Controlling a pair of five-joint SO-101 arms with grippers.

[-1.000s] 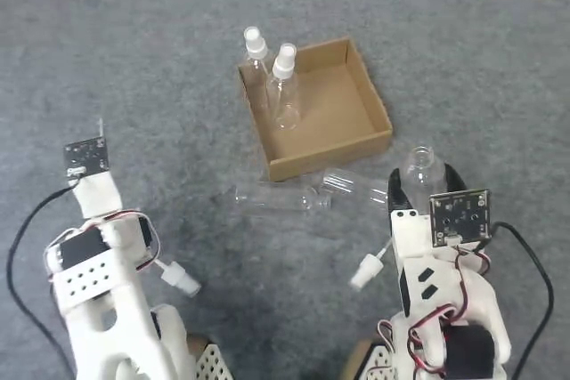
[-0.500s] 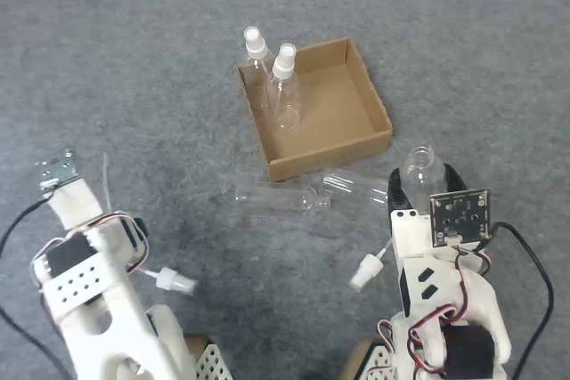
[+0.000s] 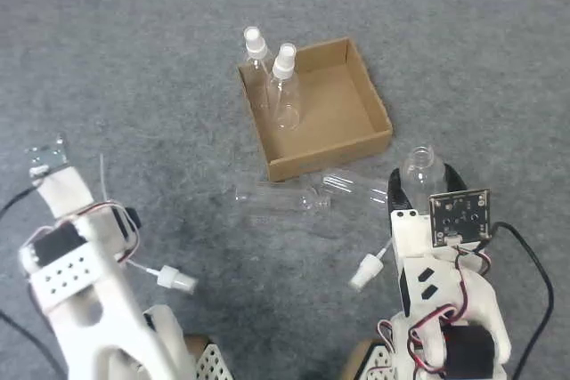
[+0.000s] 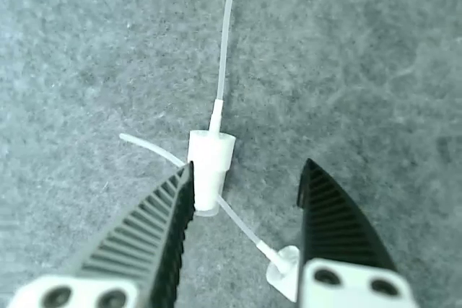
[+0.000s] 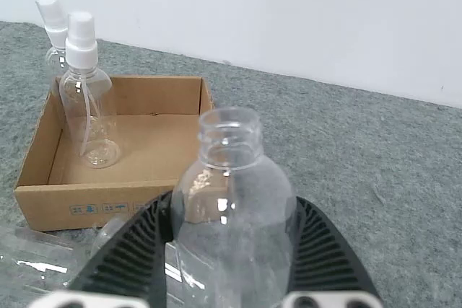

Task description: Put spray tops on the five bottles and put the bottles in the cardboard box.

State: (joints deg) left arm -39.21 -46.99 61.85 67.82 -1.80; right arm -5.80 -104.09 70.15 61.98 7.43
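My left gripper point(image 4: 247, 171) is open and low over the carpet, with a white spray top point(image 4: 209, 167) lying between its fingers, close to one of them. A second spray top point(image 4: 284, 270) point(image 3: 174, 279) lies near the other finger, its tube crossing under the first; it also shows beside the left arm. My right gripper point(image 5: 232, 205) is shut on an upright clear bottle point(image 5: 232, 178) without a top, in front of the cardboard box point(image 3: 374, 122). Two capped bottles point(image 3: 285, 86) stand in the box. Two bare bottles point(image 3: 280, 198) lie at its front wall.
A third spray top point(image 3: 365, 270) lies on the grey carpet just left of the right arm point(image 3: 445, 291). The left arm point(image 3: 76, 255) covers the lower left corner. A white wall point(image 5: 289, 12) rises behind the box.
The left arm has swung further left and risen slightly over the spray tops. The loose spray top beside it shifted slightly left. The right arm and its bottle have not moved.
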